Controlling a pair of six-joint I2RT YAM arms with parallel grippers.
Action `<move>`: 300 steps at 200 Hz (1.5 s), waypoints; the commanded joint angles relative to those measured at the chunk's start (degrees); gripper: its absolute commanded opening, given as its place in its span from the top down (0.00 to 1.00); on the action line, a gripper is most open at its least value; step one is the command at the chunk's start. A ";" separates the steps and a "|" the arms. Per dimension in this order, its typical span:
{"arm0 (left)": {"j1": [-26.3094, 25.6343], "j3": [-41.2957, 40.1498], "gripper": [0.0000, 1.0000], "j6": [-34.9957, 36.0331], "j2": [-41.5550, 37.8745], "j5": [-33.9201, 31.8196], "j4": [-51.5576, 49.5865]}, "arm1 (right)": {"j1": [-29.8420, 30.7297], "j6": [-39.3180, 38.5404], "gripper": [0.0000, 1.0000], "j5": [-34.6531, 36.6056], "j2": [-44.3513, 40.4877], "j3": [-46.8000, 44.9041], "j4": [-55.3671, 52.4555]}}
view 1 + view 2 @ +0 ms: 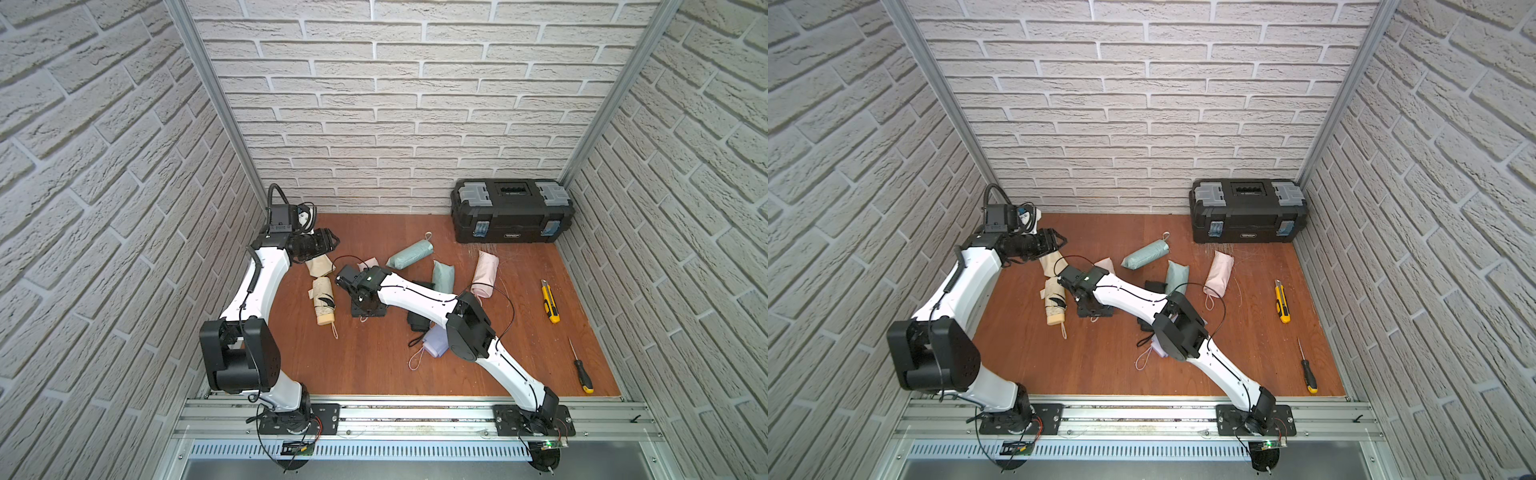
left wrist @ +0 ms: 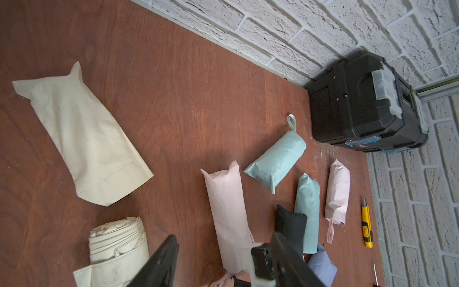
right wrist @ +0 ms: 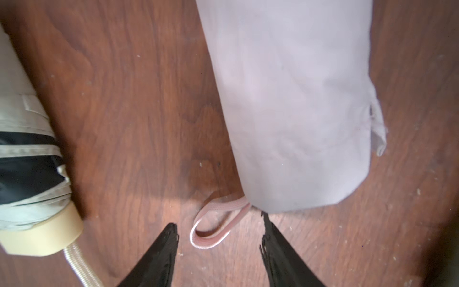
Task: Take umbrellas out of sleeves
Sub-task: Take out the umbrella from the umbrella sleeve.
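**RIGHT TOOL ALIGNED ON WRIST LOOP OF PINK UMBRELLA**

The right tool [image 3: 219,225] sits low over the worktop [image 1: 374,365], left of centre. Its jaws are apart and empty, one on each side of the pink wrist loop [image 3: 213,228]. The loop protrudes from the near, open end of the pink sleeve [image 3: 290,111], which lies flat with its umbrella inside. This alignment appears deliberate. The loop is the only part of that umbrella outside the fabric, so clamping it would give a pull point and leave the sleeve free to slide off.

The left tool [image 1: 330,244] hangs over the far-left area of the worktop, jaws apart, holding nothing. It is probably positioned to pin the far, closed end of the sleeve, because limp fabric would otherwise travel with the umbrella.

The beige umbrella [image 1: 323,300] lies bare just left of the right tool. The empty beige sleeve [image 1: 318,266] lies just beyond it, so that unit is complete.

To the right, two mint bundles [image 1: 410,254] [image 1: 443,277], a second pink bundle [image 1: 484,274], a black bundle [image 1: 417,322] and a lilac bundle [image 1: 436,347] appear still sleeved.

The toolbox [image 1: 511,210], utility knife [image 1: 550,301] and screwdriver [image 1: 582,370] lie well apart at the right.
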 commanded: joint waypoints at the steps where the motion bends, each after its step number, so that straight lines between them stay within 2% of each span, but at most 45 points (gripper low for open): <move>1: 0.27 0.73 0.38 0.07 -1.42 0.93 1.25 | -0.07 1.36 0.44 0.18 1.33 1.33 -1.16; 43: 0.36 0.78 0.38 -0.05 -1.31 0.94 1.33 | -0.19 0.58 0.48 0.09 3.04 1.24 -2.53; 70: 0.36 0.69 0.38 0.01 -1.16 0.98 1.33 | -0.12 -0.37 0.56 0.84 2.91 -0.01 -3.38; 101: 0.46 0.73 0.38 0.05 -1.20 0.86 1.24 | -0.15 -1.20 0.63 2.02 -0.27 -5.87 -2.15; 148: 0.51 0.69 0.38 0.05 -1.19 0.85 1.24 | -0.13 -3.14 0.66 4.90 -5.81 -15.78 -0.11; 177: 0.46 0.65 0.38 0.23 -1.11 0.56 1.15 | -0.45 -6.27 0.67 5.78 -6.15 -18.57 1.31; 221: 0.26 0.78 0.38 0.80 -0.76 -0.33 0.63 | -1.81 -15.34 0.66 5.98 -4.69 -19.59 4.23; 285: 0.22 0.95 0.38 1.09 -0.22 -0.88 0.28 | -2.78 -22.91 0.67 3.27 -5.47 -22.60 9.04; 300: 0.23 0.95 0.38 1.24 0.00 -0.91 0.19 | -2.75 -23.85 0.75 3.02 -5.92 -23.29 9.86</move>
